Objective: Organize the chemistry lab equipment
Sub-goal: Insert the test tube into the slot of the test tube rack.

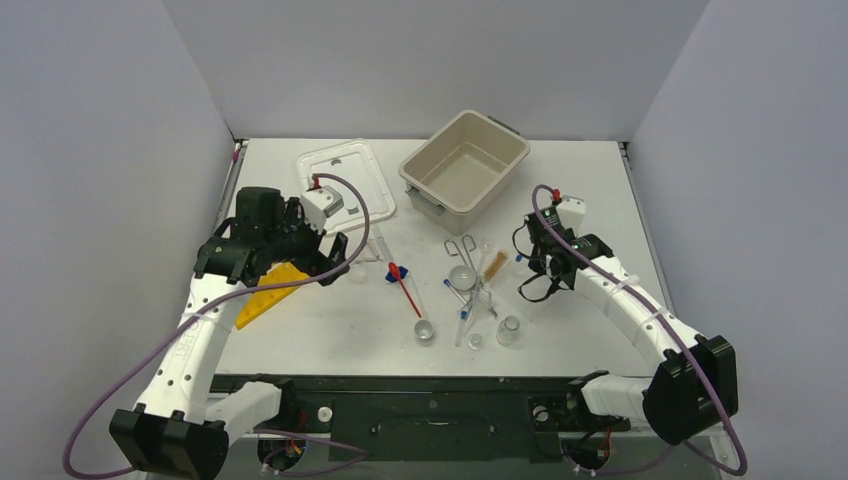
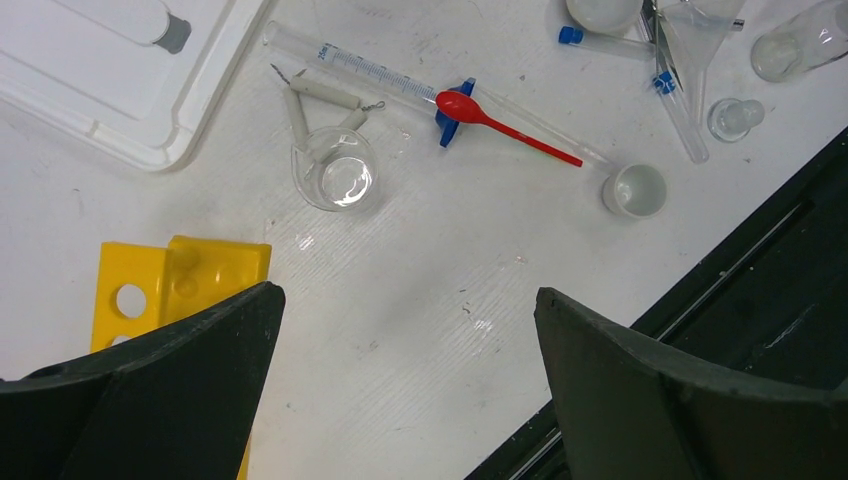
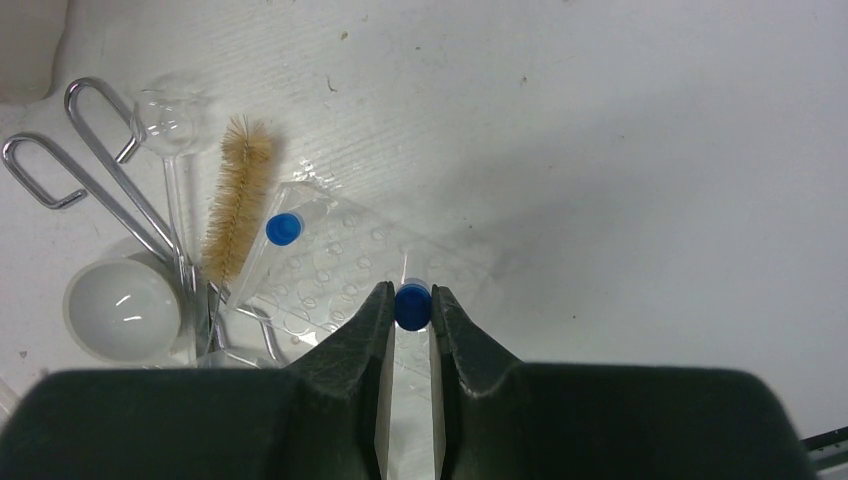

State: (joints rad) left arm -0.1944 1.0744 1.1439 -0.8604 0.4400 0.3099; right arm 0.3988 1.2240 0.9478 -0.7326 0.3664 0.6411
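At the far left of the table [image 1: 330, 330] the yellow rack [image 1: 268, 293] lies flat, one end hidden under the left gripper [image 2: 405, 293], whose fingers are spread wide with nothing between them. Behind that gripper the white lid [image 1: 350, 165] rests near the back edge. Just right of the rack's end, seen from the left wrist, a small open glass beaker [image 2: 335, 180] sits on the bare table with two short white rods touching it. A long marked glass tube [image 2: 385, 75] lies slanted beside it, and a red spoon [image 2: 490, 120] lies across that tube at a blue clip. A small white cup [image 2: 635, 190] stands near the tube's lower end. The beige tub [image 1: 465, 160] sits at the back, right of the lid. In front of it lie the metal tongs [image 3: 100, 180], a white dish [image 3: 122, 308], a tan brush [image 3: 232, 200] and a loose blue-capped tube [image 3: 275, 245], all close together. Further right, the right gripper [image 3: 411, 290] is clamped on another blue-capped vial [image 3: 411, 308], held over a clear dimpled sheet [image 3: 340, 270].
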